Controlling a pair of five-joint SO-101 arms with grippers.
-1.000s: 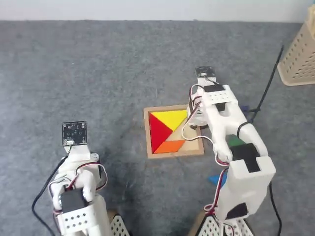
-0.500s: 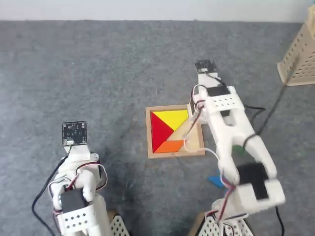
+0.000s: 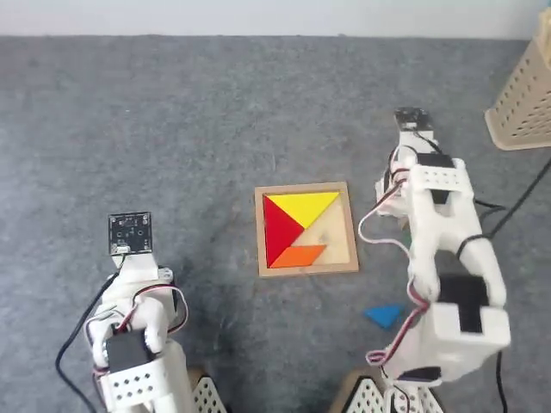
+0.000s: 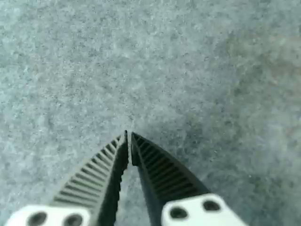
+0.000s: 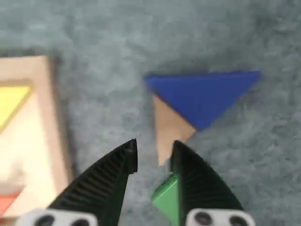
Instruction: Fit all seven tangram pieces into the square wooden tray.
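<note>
The square wooden tray (image 3: 348, 225) lies mid-table with a yellow triangle (image 3: 301, 207), a red triangle (image 3: 278, 229) and an orange piece (image 3: 298, 255) in it. Its right part is bare wood. A light blue triangle (image 3: 383, 315) lies on the carpet below the tray's right corner. My right arm (image 3: 435, 185) stands just right of the tray. My right gripper (image 5: 155, 151) hovers open over a tan piece (image 5: 169, 129), which touches a dark blue triangle (image 5: 202, 96) and lies near a green piece (image 5: 165, 197). The tray's rim (image 5: 49, 113) is beside them. My left gripper (image 4: 129, 137) is shut over bare carpet.
A tan perforated basket (image 3: 527, 86) stands at the far right edge. My left arm (image 3: 133, 297) sits folded at the near left, well away from the tray. Grey carpet covers the whole table. Black cables trail beside the right arm.
My right arm has swung from over the tray's right side to the carpet right of it, uncovering the tray. The left arm has not moved.
</note>
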